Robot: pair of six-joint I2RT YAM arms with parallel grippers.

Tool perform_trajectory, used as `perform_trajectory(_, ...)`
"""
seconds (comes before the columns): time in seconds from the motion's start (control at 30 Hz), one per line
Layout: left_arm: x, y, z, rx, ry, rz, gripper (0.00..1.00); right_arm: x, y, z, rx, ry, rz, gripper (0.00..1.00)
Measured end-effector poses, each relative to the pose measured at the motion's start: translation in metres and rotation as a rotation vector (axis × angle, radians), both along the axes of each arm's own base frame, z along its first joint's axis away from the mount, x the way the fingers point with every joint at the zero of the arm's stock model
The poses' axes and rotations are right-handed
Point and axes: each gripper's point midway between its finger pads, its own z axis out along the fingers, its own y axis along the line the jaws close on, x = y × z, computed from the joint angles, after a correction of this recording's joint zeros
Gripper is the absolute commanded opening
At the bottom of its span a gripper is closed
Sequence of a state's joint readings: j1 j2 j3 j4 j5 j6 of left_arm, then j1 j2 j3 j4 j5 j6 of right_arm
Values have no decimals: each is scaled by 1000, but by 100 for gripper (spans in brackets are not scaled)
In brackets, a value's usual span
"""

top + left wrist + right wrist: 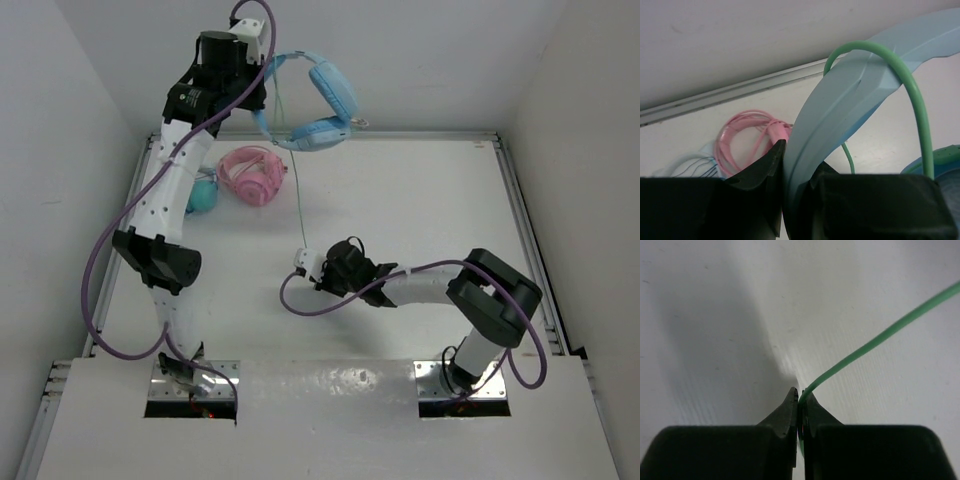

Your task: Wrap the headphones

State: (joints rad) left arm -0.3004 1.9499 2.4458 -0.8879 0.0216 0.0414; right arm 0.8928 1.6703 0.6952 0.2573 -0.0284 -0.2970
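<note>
Raised left gripper (799, 165) clamps the headphones (335, 92) by the headband (840, 105); low right gripper (800, 396) pinches the green cable (880, 341).

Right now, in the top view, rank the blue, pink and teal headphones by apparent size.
1. The blue headphones: largest, though held up nearer the camera, which inflates them.
2. The pink headphones.
3. The teal headphones: smallest showing, but the left arm hides part, so unsure.
</note>
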Motion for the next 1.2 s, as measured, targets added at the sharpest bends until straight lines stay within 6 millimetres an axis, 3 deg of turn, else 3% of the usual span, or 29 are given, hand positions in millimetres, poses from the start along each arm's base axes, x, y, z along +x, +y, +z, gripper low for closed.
perform_trajectory(0.17, 14, 20, -32, 114, 19, 45, 0, 20, -39, -7, -71, -75, -169, 0)
perform_trajectory(0.27, 4, 25, -57, 203, 58, 18, 0, 52, -79, 1, -50, -139, -360, 0)
perform_trajectory(0.37, -15, 35, -83, 300, 115, -16, 0, 94, -151, 16, 29, -210, -664, 0)
perform_trajectory(0.47, -37, 43, -101, 393, 163, -56, 0, 123, -222, 36, 86, -302, -943, 0)
perform_trajectory(0.53, -51, 44, -108, 451, 185, -89, 0, 134, -249, 51, 131, -352, -1050, 0)
perform_trajectory(0.83, -111, 29, -147, 639, 302, -282, 0, 174, -324, 114, 266, -517, -1302, 0)
perform_trajectory(1.07, -140, 46, -194, 789, 456, -344, 0, 169, -375, 117, 279, -548, -1461, 0)
perform_trajectory(1.2, -151, 53, -206, 823, 510, -367, 0, 166, -394, 117, 295, -552, -1521, 0)
